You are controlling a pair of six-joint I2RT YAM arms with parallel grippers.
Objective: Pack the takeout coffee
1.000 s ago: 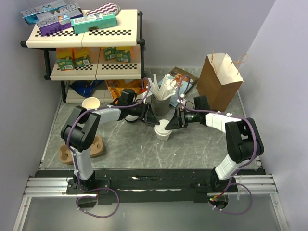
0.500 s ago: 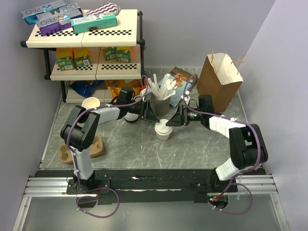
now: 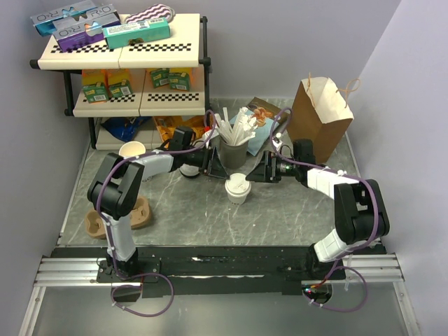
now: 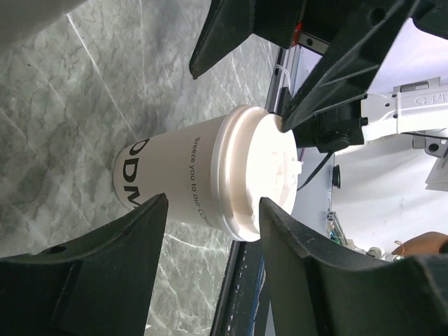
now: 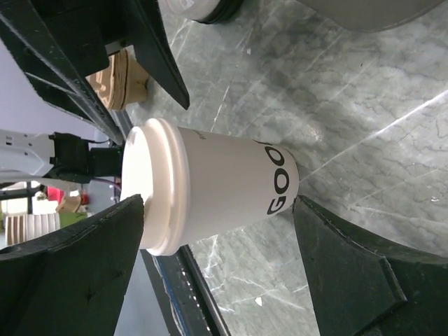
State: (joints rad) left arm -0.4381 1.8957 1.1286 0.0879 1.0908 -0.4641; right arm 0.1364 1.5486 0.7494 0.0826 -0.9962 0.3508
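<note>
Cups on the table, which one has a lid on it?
The small off-white cup just in front of the straw holder: it wears a round white sip lid. The cream cup by the shelf is open-topped.

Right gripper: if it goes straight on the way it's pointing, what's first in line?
The lidded coffee cup, upright just ahead of the open right gripper and roughly centred on its line. The left gripper sits beyond it. How close the cup is, I can't tell.

Top camera looks down on the table point(image 3: 280, 217) — wrist cameras sit low and close, facing each other across the cup point(image 4: 203, 182).
</note>
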